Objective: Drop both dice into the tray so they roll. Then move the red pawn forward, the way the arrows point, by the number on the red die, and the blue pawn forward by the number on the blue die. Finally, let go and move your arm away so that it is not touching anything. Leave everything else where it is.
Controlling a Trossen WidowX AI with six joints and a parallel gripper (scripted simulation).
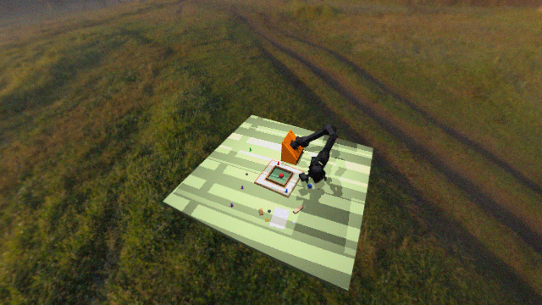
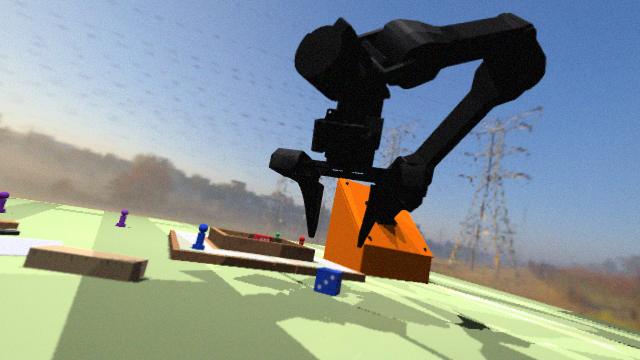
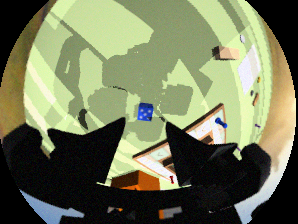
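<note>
My gripper point(image 2: 336, 241) point(image 3: 145, 122) is open and empty, fingers pointing down above the blue die. The blue die point(image 1: 310, 185) point(image 2: 328, 281) point(image 3: 145, 112) lies on the table outside the board, between the fingertips as the wrist view sees it. The red die point(image 1: 281, 175) point(image 2: 262, 237) lies inside the brown-walled tray point(image 2: 295, 251), in the middle of the board point(image 1: 271, 187) point(image 2: 235, 261). The red pawn point(image 1: 278, 163) point(image 2: 302, 240) point(image 3: 172, 179) stands on the board's side near the orange base. The blue pawn point(image 1: 286, 191) point(image 2: 200, 237) point(image 3: 221, 123) stands near the opposite corner.
The orange base block point(image 1: 290, 150) point(image 2: 345, 235) stands behind the board. A wooden block point(image 1: 298, 209) point(image 2: 85, 262) point(image 3: 227, 53) and a white sheet point(image 1: 279, 218) point(image 3: 248, 70) lie beyond the blue pawn's side. Purple pawns point(image 1: 242, 187) point(image 1: 231, 205) and a green pawn point(image 1: 250, 149) stand off the board.
</note>
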